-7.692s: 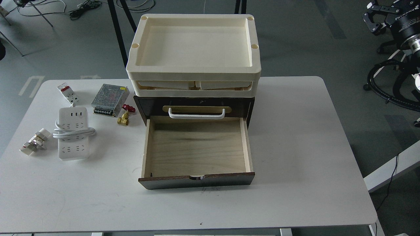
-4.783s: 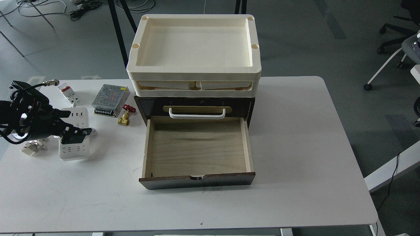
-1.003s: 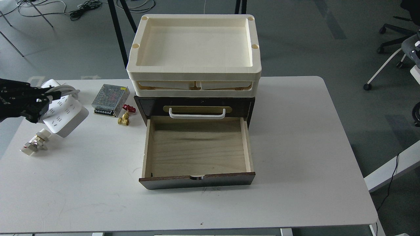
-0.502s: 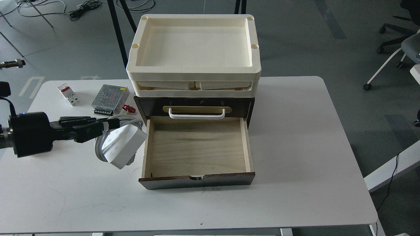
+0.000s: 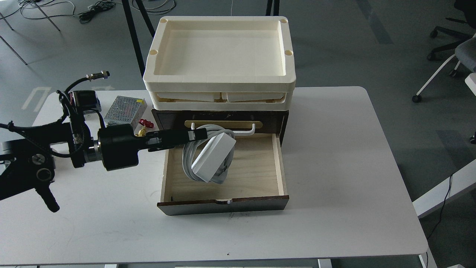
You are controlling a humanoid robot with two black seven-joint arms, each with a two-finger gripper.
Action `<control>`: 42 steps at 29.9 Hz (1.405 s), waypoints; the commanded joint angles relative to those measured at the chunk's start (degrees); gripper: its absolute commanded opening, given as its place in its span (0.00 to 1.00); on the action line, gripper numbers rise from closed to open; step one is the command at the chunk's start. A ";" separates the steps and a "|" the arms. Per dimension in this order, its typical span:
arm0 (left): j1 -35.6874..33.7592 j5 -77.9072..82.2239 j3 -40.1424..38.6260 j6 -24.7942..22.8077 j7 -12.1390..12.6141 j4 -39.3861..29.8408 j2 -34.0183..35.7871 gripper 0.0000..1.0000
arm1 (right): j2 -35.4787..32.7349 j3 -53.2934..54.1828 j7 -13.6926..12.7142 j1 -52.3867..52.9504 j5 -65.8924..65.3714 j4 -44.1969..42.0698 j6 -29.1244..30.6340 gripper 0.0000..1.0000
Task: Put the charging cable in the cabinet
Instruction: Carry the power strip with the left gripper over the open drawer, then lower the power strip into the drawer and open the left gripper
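Note:
My left gripper (image 5: 199, 134) reaches in from the left and is shut on the charging cable (image 5: 215, 156), a white power strip with its thick cord (image 5: 190, 160) looped around it. It hangs tilted on edge over the open light wood drawer (image 5: 256, 169) of the dark brown cabinet (image 5: 275, 118). I cannot tell whether it touches the drawer floor. The white bar handle (image 5: 245, 131) shows partly behind the strip. Cream trays (image 5: 219, 80) are stacked on the cabinet. My right gripper is out of view.
A perforated silver power-supply box (image 5: 123, 109) and a brass valve with a red knob (image 5: 145, 122) lie left of the cabinet, behind my arm. The white table (image 5: 334, 156) extends to the right. Office chairs stand on the floor at right.

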 commanded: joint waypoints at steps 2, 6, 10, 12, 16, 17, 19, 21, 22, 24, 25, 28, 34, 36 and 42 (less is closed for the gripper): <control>3.16 -0.04 0.08 -0.36 0.01 8.80 -5.04 0.00 | 0.01 0.00 0.00 -0.45 0.00 -0.18 0.01 1.00; 5.36 -0.04 0.08 -0.27 0.01 11.62 -6.71 0.00 | 0.19 0.00 0.00 -0.45 0.00 -0.79 0.09 1.00; 6.15 -0.47 0.00 -0.27 0.01 13.73 -8.21 0.00 | 0.45 0.08 0.00 -0.45 0.00 -0.71 0.09 1.00; 6.24 -1.88 0.00 -0.10 0.01 14.08 -8.39 0.00 | 0.45 0.08 0.00 -0.45 0.00 -0.71 0.18 1.00; 6.24 -3.38 0.00 -0.18 0.01 15.93 -9.09 0.00 | 0.37 0.00 0.00 -0.45 0.00 -0.71 0.09 1.00; 6.24 -3.38 0.08 -0.10 0.01 16.45 -9.26 0.00 | 0.37 0.08 0.00 -0.45 0.00 -0.71 0.09 1.00; 6.33 -3.38 0.26 -0.18 0.01 17.60 -9.44 0.00 | 0.19 0.08 0.00 -0.45 0.00 -0.71 0.09 1.00; 6.33 -3.38 0.61 -0.27 0.01 18.74 -9.53 0.00 | 0.01 0.08 0.00 -0.45 0.00 -0.71 0.09 1.00; 6.42 -3.38 0.61 -0.19 0.01 19.09 -9.53 0.00 | 0.01 0.08 0.00 -0.45 0.00 -0.71 0.18 1.00; 7.38 -3.38 0.44 -0.18 0.01 20.06 -9.62 0.00 | 0.01 0.00 0.00 -0.45 0.00 -0.71 0.18 1.00; 7.91 -3.38 0.26 -0.18 0.01 20.76 -9.79 0.00 | 0.01 0.00 0.00 -0.45 0.00 -0.71 0.18 1.00; 8.61 -3.38 0.17 -0.18 0.01 22.61 -11.81 0.00 | 0.01 0.08 0.00 -0.45 0.00 -0.71 0.09 1.00; 9.76 -3.47 0.00 -0.18 0.01 23.14 -12.78 0.03 | 0.01 0.00 0.00 -0.45 0.00 -0.71 0.18 1.00; 9.76 -3.81 -0.09 -0.18 0.01 23.14 -12.87 0.06 | 0.01 0.00 0.00 -0.45 0.00 -0.71 0.18 1.00; 9.76 -10.92 -0.27 -0.36 0.01 22.96 -12.87 0.33 | 0.01 0.00 0.00 -0.71 0.09 -0.71 0.18 1.00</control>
